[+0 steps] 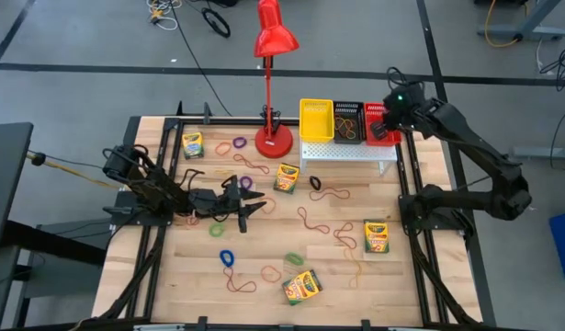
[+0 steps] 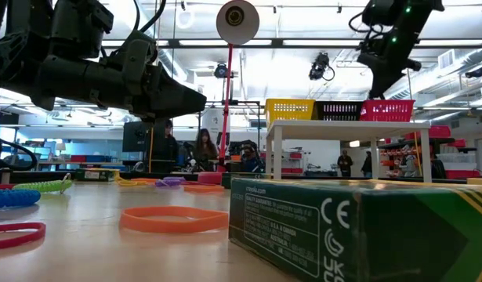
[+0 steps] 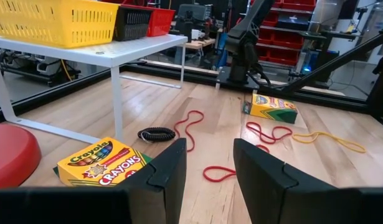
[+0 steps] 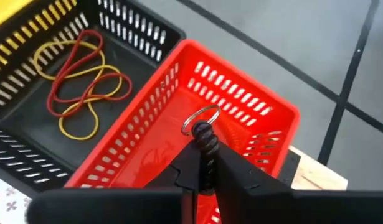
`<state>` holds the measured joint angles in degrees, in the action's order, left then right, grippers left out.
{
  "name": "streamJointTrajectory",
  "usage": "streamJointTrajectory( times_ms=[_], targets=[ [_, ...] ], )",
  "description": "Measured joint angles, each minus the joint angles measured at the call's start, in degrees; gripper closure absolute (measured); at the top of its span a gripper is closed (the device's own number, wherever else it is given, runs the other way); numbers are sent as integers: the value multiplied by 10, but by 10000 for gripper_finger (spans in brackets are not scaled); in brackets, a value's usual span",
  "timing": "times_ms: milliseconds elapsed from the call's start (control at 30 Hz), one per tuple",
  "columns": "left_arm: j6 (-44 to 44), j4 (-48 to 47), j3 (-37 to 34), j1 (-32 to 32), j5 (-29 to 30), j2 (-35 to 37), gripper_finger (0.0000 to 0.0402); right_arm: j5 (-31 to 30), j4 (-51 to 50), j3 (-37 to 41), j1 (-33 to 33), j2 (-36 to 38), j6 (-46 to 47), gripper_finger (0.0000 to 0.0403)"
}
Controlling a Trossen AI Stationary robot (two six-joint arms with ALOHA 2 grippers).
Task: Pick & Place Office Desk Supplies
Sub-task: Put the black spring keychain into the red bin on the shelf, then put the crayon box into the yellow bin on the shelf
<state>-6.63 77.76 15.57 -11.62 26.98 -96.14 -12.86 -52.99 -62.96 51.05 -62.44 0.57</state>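
Right claw [image 4: 203, 163] pinches a dark coiled hair tie [image 4: 204, 138] over the red basket [image 4: 241, 102].
Released off-centre, it could catch the rim and fall outside; left claw [image 3: 207, 167] hangs parted, empty, above the bench [image 1: 264, 248].

Three slotted baskets sit in a row on the white stand [image 1: 348, 152]: a yellow basket [image 1: 316, 120], a black basket [image 1: 348, 122] holding red and yellow bands [image 4: 85, 78], and a red basket [image 4: 197, 137]. The lamp [image 1: 274, 37] is red outside. Crayon boxes [image 1: 287, 176] are yellow with green (one at six o'clock). Loose bands [image 1: 333, 196] on the pale wood table [image 1: 264, 230] show red, purple, blue and green.
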Motion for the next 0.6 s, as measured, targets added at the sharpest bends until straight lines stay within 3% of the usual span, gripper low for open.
streamJointTrajectory(
  times_ms=[200,467,600],
  targets=[
    [0,0,0,0,0,0,262,-2,-7,0,0,-24,-2,317],
    [0,0,0,0,0,0,261,-72,-42,-14,-3,-12,-22,240],
    [0,0,0,0,0,0,261,-60,-134,-59,-42,11,-22,250]
  ],
)
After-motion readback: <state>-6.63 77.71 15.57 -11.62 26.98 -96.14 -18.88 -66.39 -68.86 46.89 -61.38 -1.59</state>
